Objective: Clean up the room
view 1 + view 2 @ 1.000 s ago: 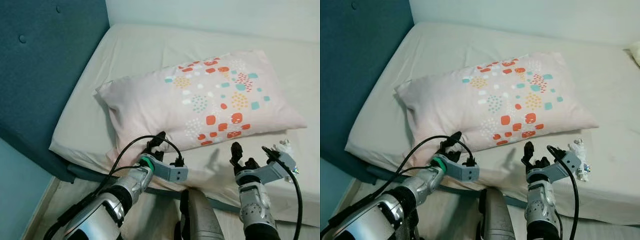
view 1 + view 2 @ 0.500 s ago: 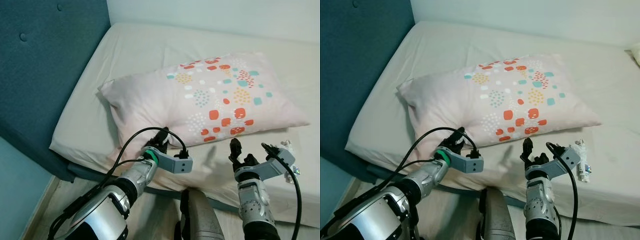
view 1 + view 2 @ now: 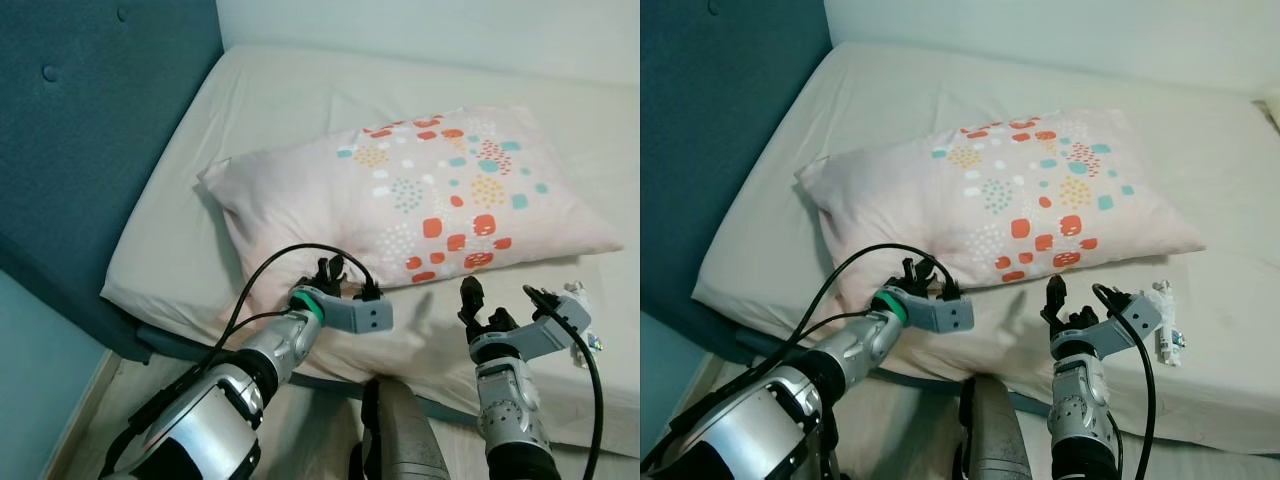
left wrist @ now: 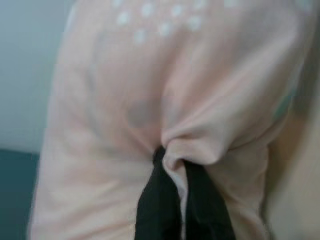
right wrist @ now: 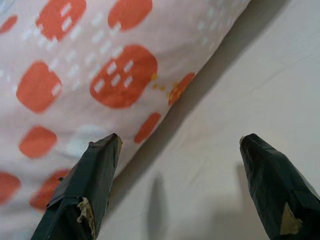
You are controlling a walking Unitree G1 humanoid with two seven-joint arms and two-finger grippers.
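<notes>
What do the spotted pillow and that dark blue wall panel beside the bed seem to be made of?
The pillow looks like soft woven cloth, probably cotton, matte: it bunches into folds where the left gripper pinches it. The blue panel, apparently a headboard, seems to be padded fabric upholstery, matte, with button-like dimples; the exact cloth is hard to tell.

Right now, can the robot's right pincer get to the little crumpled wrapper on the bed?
Probably yes. The right pincer is open and holds nothing, hovering over bare sheet just off the pillow. The wrapper lies on the bed close to its right, with nothing between them.
</notes>
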